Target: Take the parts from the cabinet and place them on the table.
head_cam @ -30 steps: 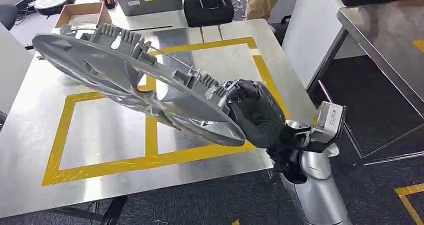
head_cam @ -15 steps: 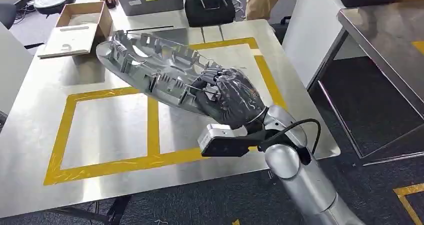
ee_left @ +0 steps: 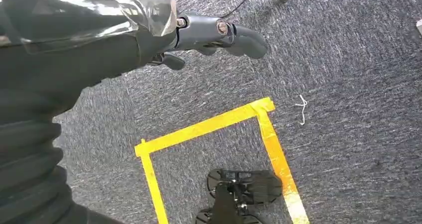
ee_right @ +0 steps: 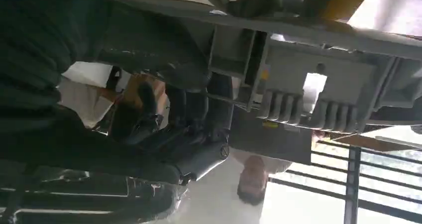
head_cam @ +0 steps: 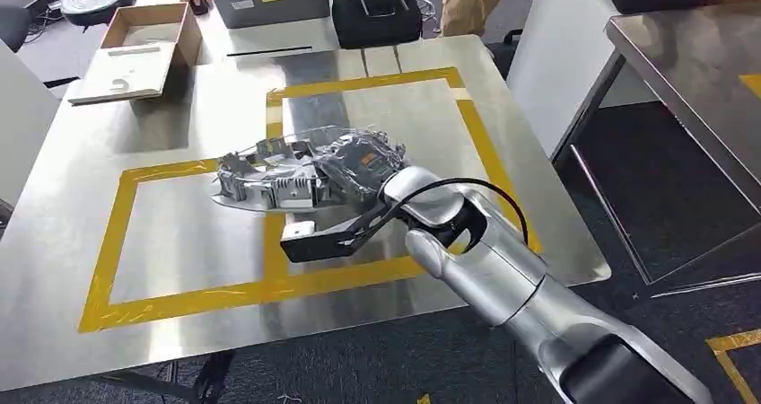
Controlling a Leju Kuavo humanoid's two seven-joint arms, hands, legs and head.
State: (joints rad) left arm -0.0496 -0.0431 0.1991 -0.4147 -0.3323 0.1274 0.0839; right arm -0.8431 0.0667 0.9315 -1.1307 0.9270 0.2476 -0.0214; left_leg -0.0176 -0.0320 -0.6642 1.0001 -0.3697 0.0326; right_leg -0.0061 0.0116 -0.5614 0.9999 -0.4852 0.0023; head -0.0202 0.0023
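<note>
The right arm reached forward over the table, its right hand (head_cam: pixel 359 166) gripping the grey part. The left hand (ee_left: pixel 149 30) hung with fingers curled, holding nothing.

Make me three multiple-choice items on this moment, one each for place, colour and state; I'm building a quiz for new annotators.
1. Where is the silver part? A on the floor; B over the taped table; C in the cardboard box.
2. The tape lines are: A yellow; B red; C white.
3. The right hand is: A open, hanging; B holding the part; C resting on the box.

B: it sits across the tape at the table's middle. A: plainly yellow. B: its fingers wrap the part's edge.
</note>
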